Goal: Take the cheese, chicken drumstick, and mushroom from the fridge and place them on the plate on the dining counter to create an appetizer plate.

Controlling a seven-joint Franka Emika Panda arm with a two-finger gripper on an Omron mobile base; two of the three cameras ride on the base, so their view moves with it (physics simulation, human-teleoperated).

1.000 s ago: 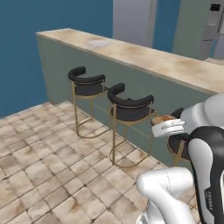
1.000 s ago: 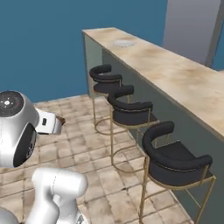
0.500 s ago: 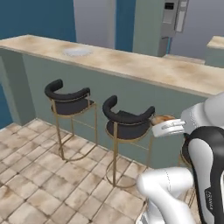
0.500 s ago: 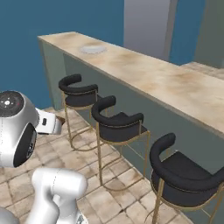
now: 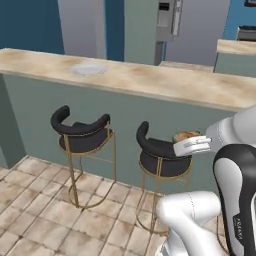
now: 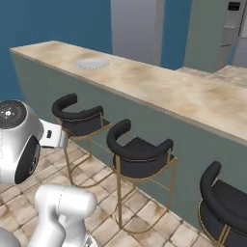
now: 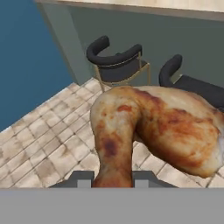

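My gripper (image 7: 113,179) is shut on the chicken drumstick (image 7: 157,122), an orange-brown glossy piece that hangs in front of the hand camera. In the left base view the drumstick (image 5: 185,135) peeks out above the white hand (image 5: 192,146), at stool height and short of the dining counter (image 5: 165,80). The plate (image 5: 89,69), flat and grey-white, lies on the beige counter top far to the left of the hand. From the right base camera the plate (image 6: 91,63) is on the counter (image 6: 159,91) beyond the arm. The cheese and the mushroom are out of view.
Black stools with gold legs (image 5: 80,137) (image 5: 160,160) stand along the counter's grey-green front, between me and the top. More stools (image 6: 137,154) (image 6: 224,202) line it to the right. The grey fridge (image 5: 167,22) stands behind the counter. Beige tiled floor (image 5: 30,200) lies to the left.
The whole picture has shifted: the base has moved, and the counter now lies more square across the view with the plate closer. The gripper's hold on the drumstick is unchanged.
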